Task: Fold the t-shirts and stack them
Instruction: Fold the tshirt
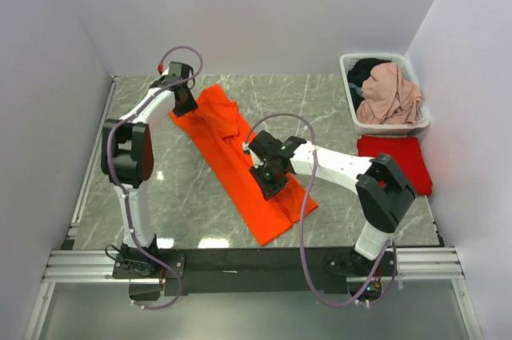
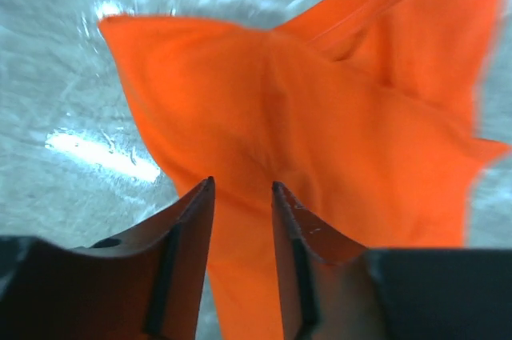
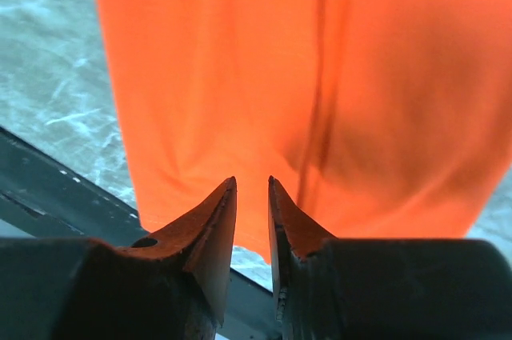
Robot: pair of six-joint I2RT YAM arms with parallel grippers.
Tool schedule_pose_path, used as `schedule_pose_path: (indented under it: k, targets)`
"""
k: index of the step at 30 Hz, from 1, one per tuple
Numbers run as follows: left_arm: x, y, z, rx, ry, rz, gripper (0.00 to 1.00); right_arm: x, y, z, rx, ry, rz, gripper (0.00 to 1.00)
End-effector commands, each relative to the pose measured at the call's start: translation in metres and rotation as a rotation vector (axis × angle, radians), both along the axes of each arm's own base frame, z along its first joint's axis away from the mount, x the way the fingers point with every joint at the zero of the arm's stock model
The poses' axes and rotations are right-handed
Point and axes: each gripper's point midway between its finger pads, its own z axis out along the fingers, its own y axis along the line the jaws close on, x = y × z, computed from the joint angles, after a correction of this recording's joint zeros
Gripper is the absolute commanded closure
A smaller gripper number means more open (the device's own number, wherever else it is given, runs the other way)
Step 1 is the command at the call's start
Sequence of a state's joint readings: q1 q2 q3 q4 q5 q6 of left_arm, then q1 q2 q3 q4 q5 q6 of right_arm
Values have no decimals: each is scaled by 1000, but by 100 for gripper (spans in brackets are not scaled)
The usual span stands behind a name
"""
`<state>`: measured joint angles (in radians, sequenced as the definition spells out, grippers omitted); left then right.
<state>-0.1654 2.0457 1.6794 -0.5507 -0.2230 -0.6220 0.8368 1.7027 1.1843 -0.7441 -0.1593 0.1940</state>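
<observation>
You have the red tee (image 1: 396,162) folded at the right. The orange tee (image 1: 232,160), a long strip in the middle, needs folding and stacking. Left gripper (image 2: 242,188) and right gripper (image 3: 252,184): jaws slightly apart, grip unclear.

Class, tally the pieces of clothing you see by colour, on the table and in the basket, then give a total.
orange t-shirt: 1
red t-shirt: 1
pink garment, in the basket: 1
dark garment, in the basket: 1
Total: 4
</observation>
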Motion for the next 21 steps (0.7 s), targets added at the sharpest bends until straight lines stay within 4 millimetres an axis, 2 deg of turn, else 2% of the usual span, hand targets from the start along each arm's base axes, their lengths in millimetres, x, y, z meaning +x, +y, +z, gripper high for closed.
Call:
schedule_pose_path:
  k: [1,3,13,18,19,21]
  targets:
    - [9,0,-14,4,19,27,60,3,18,0,54,-25,56,70]
    - [13,3,-21,30,34,26,61,3,20,-4,55,-24,59,70]
    - [14,17,-73,134,154,4,60,-20,34,-41,-5,54,140,70]
    - [24,23,-83,207,167,-57,53,-31,48,-48,-7,93,193,70]
    - [32,23,-84,214,159,-67,51,-36,50,-54,-22,110,210,70]
    - [41,22,-83,236,151,-104,48,-37,61,-51,-17,118,232,70]
